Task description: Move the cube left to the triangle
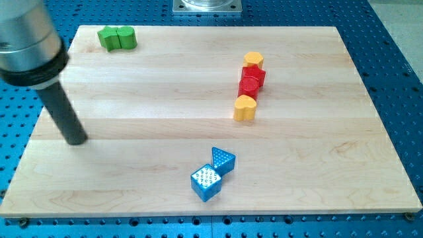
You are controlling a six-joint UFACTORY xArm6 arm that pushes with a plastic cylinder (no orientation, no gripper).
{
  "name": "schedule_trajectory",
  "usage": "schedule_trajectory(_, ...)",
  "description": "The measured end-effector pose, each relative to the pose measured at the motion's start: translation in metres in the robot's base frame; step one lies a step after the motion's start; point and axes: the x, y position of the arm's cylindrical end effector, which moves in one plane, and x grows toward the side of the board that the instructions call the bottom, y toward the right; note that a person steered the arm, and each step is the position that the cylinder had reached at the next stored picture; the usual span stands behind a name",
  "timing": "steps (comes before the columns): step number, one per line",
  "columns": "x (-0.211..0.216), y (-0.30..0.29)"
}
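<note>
A blue cube [205, 182] lies near the view's bottom centre, touching the lower left side of a blue triangle [223, 160]. My tip [76, 140] rests on the board at the view's left, far to the left of and a little above both blue blocks. The dark rod rises from the tip up to the grey arm body at the view's top left corner.
A green block [117, 38] lies at the top left. At the right centre, a yellow block [253, 60], two red blocks [251, 79] and a yellow heart [244, 108] form a column. The wooden board [165, 99] lies on a blue perforated table.
</note>
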Motion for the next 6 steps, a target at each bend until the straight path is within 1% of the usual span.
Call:
schedule_trajectory(1, 0.029, 0.010)
schedule_trajectory(2, 0.111, 0.050)
schedule_trajectory(3, 0.118, 0.060)
schedule_trajectory(4, 0.119, 0.090)
schedule_trajectory(5, 0.119, 0.139)
schedule_trajectory(6, 0.119, 0.214)
